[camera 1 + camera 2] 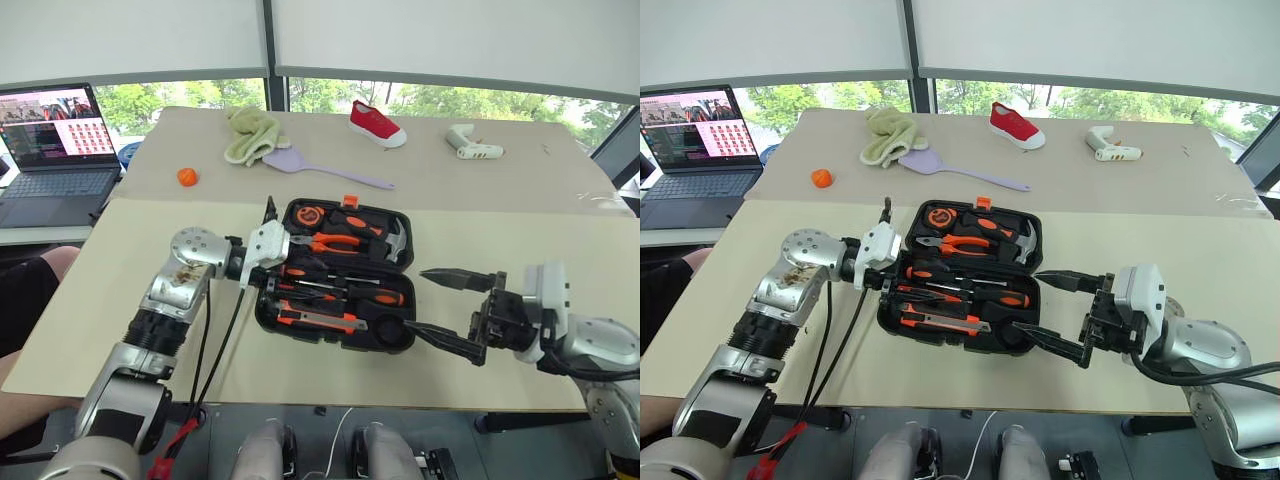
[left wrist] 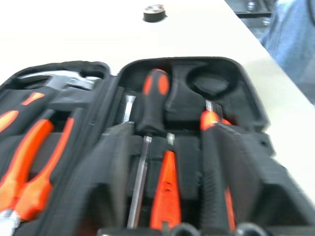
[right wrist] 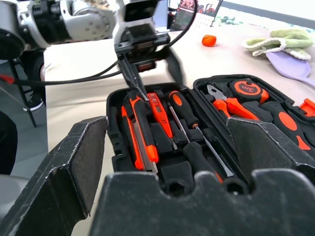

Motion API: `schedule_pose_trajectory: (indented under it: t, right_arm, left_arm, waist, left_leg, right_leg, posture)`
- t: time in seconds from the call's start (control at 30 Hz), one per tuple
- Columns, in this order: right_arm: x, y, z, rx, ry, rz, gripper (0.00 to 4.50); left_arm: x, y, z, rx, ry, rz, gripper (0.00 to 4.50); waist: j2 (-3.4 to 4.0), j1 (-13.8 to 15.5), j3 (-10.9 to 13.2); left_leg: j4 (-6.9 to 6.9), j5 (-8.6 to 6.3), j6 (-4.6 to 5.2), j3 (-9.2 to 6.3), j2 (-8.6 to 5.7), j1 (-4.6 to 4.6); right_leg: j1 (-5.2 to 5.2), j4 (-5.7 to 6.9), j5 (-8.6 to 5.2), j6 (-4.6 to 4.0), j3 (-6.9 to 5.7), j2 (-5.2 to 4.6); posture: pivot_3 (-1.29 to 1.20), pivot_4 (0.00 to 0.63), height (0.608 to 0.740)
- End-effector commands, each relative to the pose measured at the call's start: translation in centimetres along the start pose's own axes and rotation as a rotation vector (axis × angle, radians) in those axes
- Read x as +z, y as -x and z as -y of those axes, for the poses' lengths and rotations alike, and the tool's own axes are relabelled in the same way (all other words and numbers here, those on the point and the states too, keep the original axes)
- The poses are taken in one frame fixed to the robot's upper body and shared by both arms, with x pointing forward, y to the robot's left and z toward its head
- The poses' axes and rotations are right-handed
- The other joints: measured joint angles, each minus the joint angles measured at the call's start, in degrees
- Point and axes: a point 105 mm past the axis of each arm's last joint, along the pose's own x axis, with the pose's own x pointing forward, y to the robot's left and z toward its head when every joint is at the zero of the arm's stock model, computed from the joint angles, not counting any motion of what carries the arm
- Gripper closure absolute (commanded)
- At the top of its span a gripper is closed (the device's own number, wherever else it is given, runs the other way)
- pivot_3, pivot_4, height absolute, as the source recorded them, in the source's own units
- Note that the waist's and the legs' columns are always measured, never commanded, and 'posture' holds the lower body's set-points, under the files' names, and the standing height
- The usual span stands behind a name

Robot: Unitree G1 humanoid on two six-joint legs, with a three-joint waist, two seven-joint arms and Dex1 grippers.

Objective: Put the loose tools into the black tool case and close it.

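- Black tool case [image 1: 395, 268] lay open on the table [image 1: 120, 290]; every place below is given from it.
- Left gripper [image 3: 132, 73] hung over the case's left edge, fingers well apart with an open gap, tips at the tester screwdriver [image 3: 160, 115]; a grip could not be told.
- Right gripper [image 1: 432, 305] waited just off the case's right side, jaws spread wide, holding nothing.
- Step judged: seating tools in the near half. To do well, each should be pressed flat into its slot before release, so the lid shuts.
- Near half held 2 screwdrivers [image 3: 182, 109], the tester and the utility knife [image 1: 318, 320].
- Far half held pliers [image 1: 330, 243], hammer [image 1: 393, 243], tape measure [image 1: 309, 214].
- Tape roll [image 2: 154, 13] sat on the table off the case's right side; its round slot looked empty.
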Motion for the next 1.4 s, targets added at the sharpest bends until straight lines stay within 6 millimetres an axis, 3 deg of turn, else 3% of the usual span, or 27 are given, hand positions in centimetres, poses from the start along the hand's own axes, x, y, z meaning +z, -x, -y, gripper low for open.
schedule_pose_trajectory:
  t: [0.03,0.13,0.3,0.4,0.67,0.93,1.07,1.17,1.27,1.33,1.4]
  right_arm:
    - [0.8,-0.1,0.1,-0.018,0.050,0.034,0.00]
    - [0.8,-0.2,0.1,-0.019,0.052,0.036,0.00]
    - [1.0,-0.2,-0.2,-0.023,0.062,0.050,0.00]
    - [1.0,-0.1,-0.3,-0.023,0.060,0.051,0.00]
    - [0.8,0.1,-0.5,-0.043,0.063,0.036,0.00]
    - [-0.1,1.8,0.0,-0.125,0.031,0.005,0.00]
    - [-0.7,4.7,0.8,-0.278,0.012,0.017,0.00]
    - [-1.3,8.4,1.1,-0.440,0.017,0.016,0.00]
    - [-1.6,12.2,1.3,-0.627,0.048,0.024,0.00]
    - [-2.0,14.5,1.1,-0.724,0.082,-0.013,0.00]
    - [-3.3,18.1,0.0,-0.874,0.085,-0.093,0.00]
  left_arm:
    - [-0.5,-0.7,1.9,-0.087,-0.050,-0.017,3.60]
    - [-1.8,-1.7,1.3,-0.001,-0.038,-0.050,4.43]
    - [-3.8,-2.2,1.5,0.037,0.015,-0.138,4.43]
    - [-3.8,-2.6,1.5,0.045,0.011,-0.137,4.43]
    - [-7.4,-3.1,4.5,-0.042,0.081,-0.300,4.43]
    - [-6.5,-3.3,2.7,0.087,0.138,-0.190,4.43]
    - [-2.2,-2.1,0.9,0.190,0.075,0.090,4.43]
    - [-0.2,0.4,0.1,0.280,0.084,0.212,3.82]
    - [0.9,2.6,0.4,0.321,0.090,0.267,2.77]
    - [1.1,4.2,1.6,0.320,0.088,0.267,1.99]
    - [0.5,6.9,3.5,0.305,0.149,0.294,1.28]
  waist:
    - [0.00,0.00,0.00]
    - [0.00,0.22,0.00]
    - [0.01,0.42,-0.01]
    - [0.06,0.72,-0.04]
    - [0.20,0.63,-0.48]
    - [0.29,1.44,-0.71]
    - [0.31,1.49,-0.72]
    - [0.28,1.38,-0.70]
    - [0.29,1.33,-0.69]
    - [0.32,1.02,-0.68]
    - [0.38,0.39,-0.68]
  left_leg:
    - [0.00,0.00,0.00,0.00,0.00,-0.01]
    - [0.00,0.00,0.00,0.00,0.00,0.01]
    - [0.03,-0.06,0.10,-0.01,-0.01,0.02]
    - [0.05,-0.07,0.12,-0.03,-0.02,0.11]
    - [0.08,-0.30,0.49,-0.08,-0.01,0.24]
    - [-0.09,-0.47,0.72,-0.23,-0.05,1.02]
    - [-0.09,-0.49,0.75,-0.22,-0.07,0.91]
    - [-0.08,-0.46,0.73,-0.22,-0.08,0.59]
    - [-0.10,-0.46,0.71,-0.22,-0.07,0.59]
    - [-0.12,-0.46,0.71,-0.21,-0.08,0.61]
    - [-0.17,-0.49,0.68,-0.20,-0.08,0.65]
  right_leg:
    - [-0.01,0.00,0.00,0.00,0.00,0.00]
    - [0.02,0.00,0.00,0.00,-0.01,-0.02]
    - [0.05,-0.01,0.01,0.01,-0.02,-0.05]
    - [0.17,0.00,0.02,0.03,-0.03,-0.08]
    - [0.31,-0.01,0.07,0.06,-0.02,-0.08]
    - [0.94,-0.35,-0.01,0.15,-0.22,-0.35]
    - [0.94,-0.35,-0.01,0.16,-0.17,-0.47]
    - [0.81,-0.26,0.01,0.15,-0.18,-0.45]
    - [0.83,-0.26,0.00,0.16,-0.23,-0.40]
    - [0.85,-0.27,-0.01,0.17,-0.22,-0.41]
    - [0.85,-0.30,-0.03,0.20,-0.16,-0.42]
  posture:
    - [0.00,0.150,0.740]
    - [0.00,0.150,0.740]
    - [0.00,0.150,0.740]
    - [0.00,0.150,0.740]
    - [0.00,0.150,0.740]
    - [0.00,0.150,0.740]
    - [0.00,0.150,0.740]
    - [0.00,0.150,0.740]
    - [0.00,0.150,0.740]
    - [0.00,0.150,0.740]
    - [0.00,0.150,0.740]
